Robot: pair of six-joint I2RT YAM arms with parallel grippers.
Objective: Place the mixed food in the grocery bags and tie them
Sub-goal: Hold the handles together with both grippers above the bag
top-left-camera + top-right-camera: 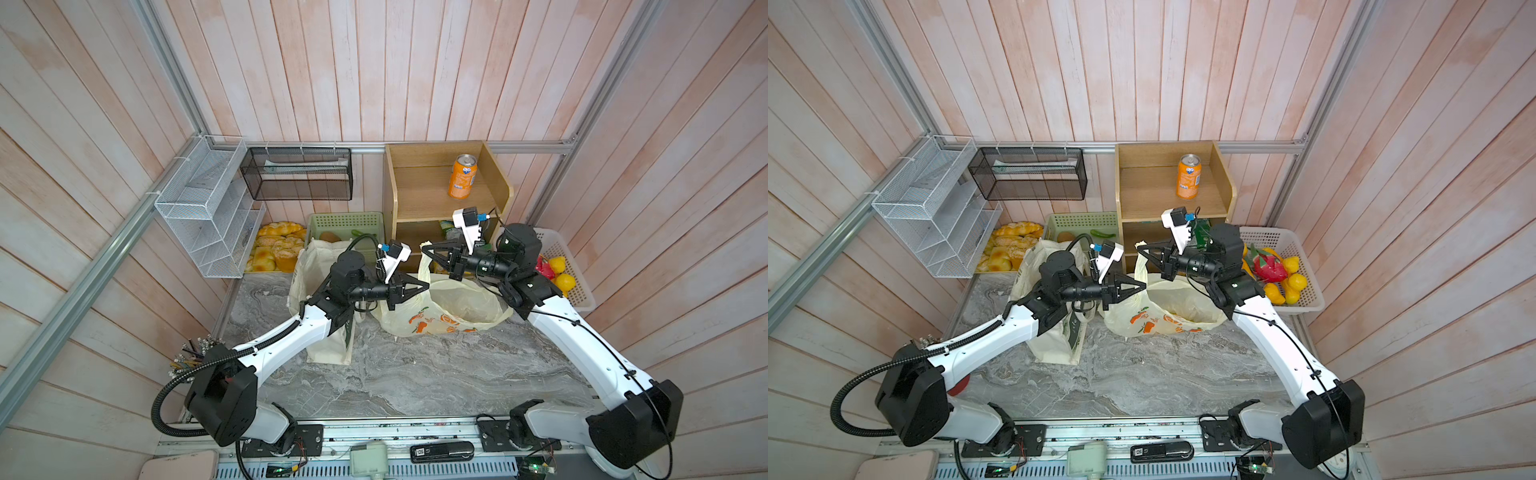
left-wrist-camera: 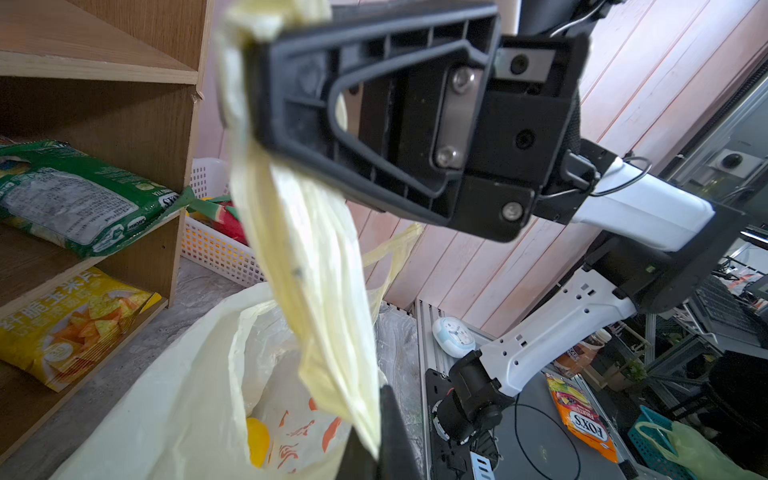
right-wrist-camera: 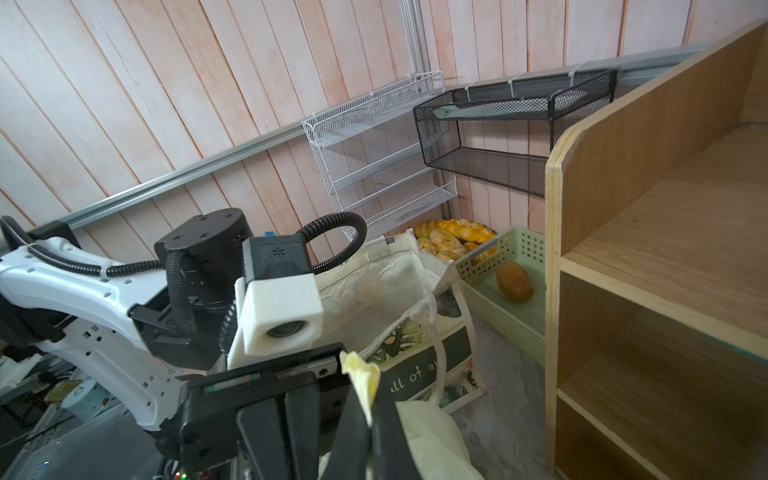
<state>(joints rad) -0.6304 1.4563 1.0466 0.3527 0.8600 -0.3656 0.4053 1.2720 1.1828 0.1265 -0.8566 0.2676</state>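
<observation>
Both arms are up over the middle of the surface (image 1: 415, 374) now. The left fingers (image 1: 424, 286) are shut tight, pinching a strip of the plastic bag (image 1: 457, 307), its pale-yellow handle. The right fingers (image 1: 424, 248) are clamped shut on the same strip, further toward the back. The left wrist view shows it stretched between the two tips. Another handle loop hangs loose.

The bag itself sits on the surface in front of the wooden shelf (image 1: 419, 195), mouth open, orange fruit print facing us. A yellow fruit (image 2: 257, 440) lies inside it. The canvas tote (image 1: 328, 353) stands just to its left, partly under the left arm. An orange soda can (image 1: 462, 176) is upright on the shelf's top level, and a green snack packet (image 2: 70, 199) lies on a lower level.
</observation>
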